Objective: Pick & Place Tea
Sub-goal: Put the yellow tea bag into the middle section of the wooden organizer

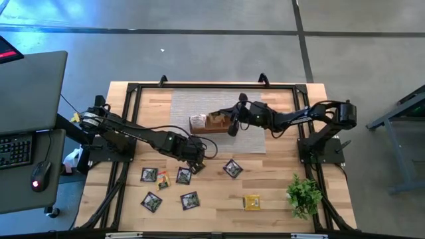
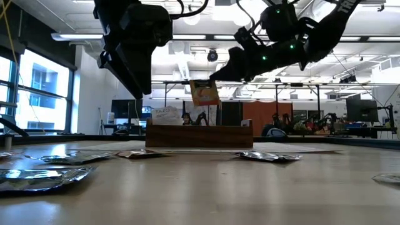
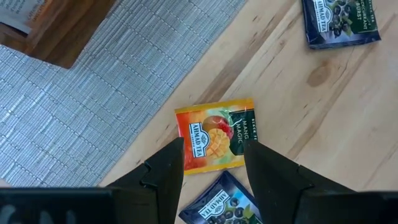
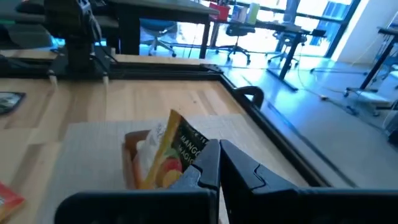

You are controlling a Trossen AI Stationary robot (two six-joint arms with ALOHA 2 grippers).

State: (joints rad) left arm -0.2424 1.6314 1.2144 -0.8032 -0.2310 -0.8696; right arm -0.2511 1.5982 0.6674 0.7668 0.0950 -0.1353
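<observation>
The tea is small flat sachets. Several lie flat on the wood near the front, such as a dark one (image 1: 232,168) and a yellow one (image 1: 252,202). My left gripper (image 3: 214,150) hangs open above an orange mango sachet (image 3: 216,135) that lies flat at the grey mat's edge; it touches nothing. My right gripper (image 4: 219,152) is shut on another orange sachet (image 2: 204,92), held over the brown wooden tray (image 1: 211,122). A white sachet (image 2: 164,114) stands in the tray. My right gripper pinches the orange sachet by its edge (image 4: 194,163) between its two fingers. The fingers reach in about level from the table's right side. The sachet hangs on edge below the fingertips (image 2: 215,78), lifted clear above the tray's wall.
The tray stands on a grey woven mat (image 1: 182,109) at the table's far middle. A small green plant (image 1: 304,194) stands at the front right. Dark sachets (image 3: 339,22) lie close around the left gripper. A black frame rims the table.
</observation>
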